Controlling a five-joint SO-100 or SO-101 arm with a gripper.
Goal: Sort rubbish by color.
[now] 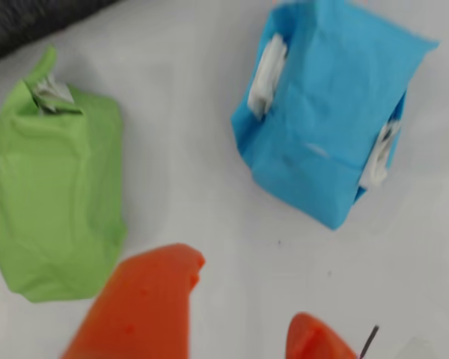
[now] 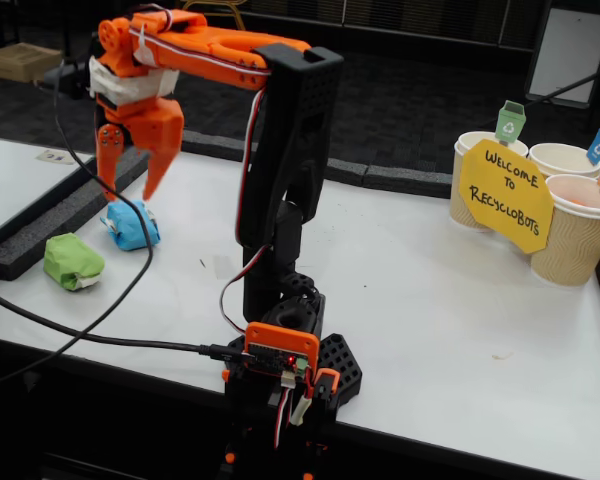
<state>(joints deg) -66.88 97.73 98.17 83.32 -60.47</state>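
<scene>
Your gripper hangs above the far left part of the white bench, its orange jaws spread apart and pointing down, with nothing between them. In the fixed view it sits just over the blue wad, not touching it as far as you can see. The green wad lies left of and nearer than the blue one, close to the bench's left edge beside the dark foam strip. The two wads are near each other but apart. In the wrist view you look down on both: the green wad at the left, the blue wad at the upper right with scraps of white showing at its folds, and bare bench between them. The two orange jaw tips enter from the bottom edge of that view, the larger at the lower left and the smaller at the lower right, with the gripper empty. At the far right of the bench in the fixed view stand three beige paper cups with small coloured flags, and the yellow sign leans in front of them. A black cable runs across the near left of the bench to the arm's base
</scene>
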